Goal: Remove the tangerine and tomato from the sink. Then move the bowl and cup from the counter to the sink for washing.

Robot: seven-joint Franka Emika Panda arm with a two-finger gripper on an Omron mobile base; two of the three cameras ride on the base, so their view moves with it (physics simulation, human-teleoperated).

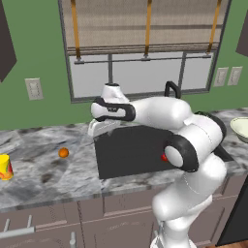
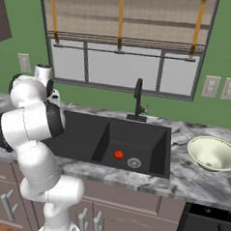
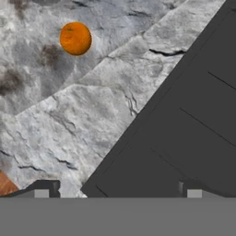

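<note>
Tangerine (image 1: 63, 153) lies on the counter (image 1: 43, 179) to the left of the gripper (image 1: 98, 130), apart from it and clear of the sink (image 1: 131, 150). Farther left still, near the counter's front edge, stands the cup (image 1: 5, 167). The gripper itself hangs over the sink's left rim with its jaws spread wide and nothing between them; in the hand view its fingertips (image 3: 44, 189) straddle the rim, one over marble, the other over the black basin. To the gripper's right, down in the basin, the tomato (image 2: 118, 154) sits just beside the round drain (image 2: 134, 162). Farthest right, well apart from the gripper, the bowl (image 2: 213, 153) rests upright on the counter past the sink's right edge.
</note>
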